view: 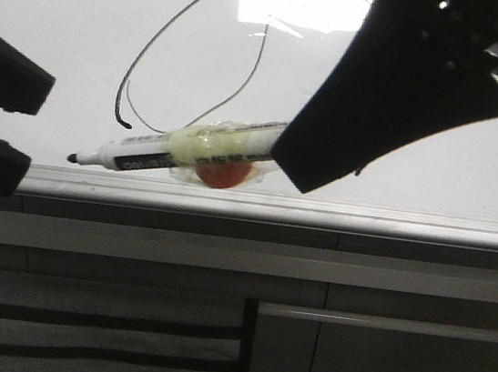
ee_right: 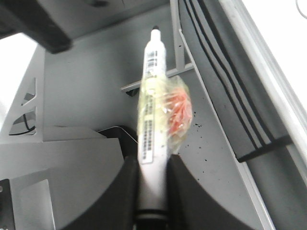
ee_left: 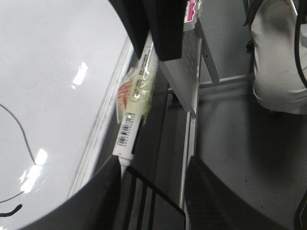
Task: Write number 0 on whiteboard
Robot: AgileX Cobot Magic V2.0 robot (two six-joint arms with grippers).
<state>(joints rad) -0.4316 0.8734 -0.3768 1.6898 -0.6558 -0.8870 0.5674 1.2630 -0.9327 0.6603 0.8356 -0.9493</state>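
The whiteboard [view: 69, 16] fills the upper part of the front view. The number 0 [view: 193, 50], a thin black tilted loop, is drawn on it. My right gripper [view: 303, 161] is shut on the white marker [view: 171, 150], which is wrapped in clear tape with a red lump. Its black tip points left, low near the board's edge rail and off the loop. The right wrist view shows the jaws [ee_right: 152, 167] clamped on the marker [ee_right: 153, 96]. My left gripper [view: 39, 122] is open and empty at the left edge. Its wrist view [ee_left: 153, 191] shows the marker [ee_left: 136, 105] and board [ee_left: 48, 72].
A silver edge rail [view: 274, 206] runs along the board's lower edge. Dark grey panels and slats [view: 82, 338] lie below it. The left wrist view shows a perforated metal frame [ee_left: 184, 72] and a pale fabric shape [ee_left: 278, 57] off the board.
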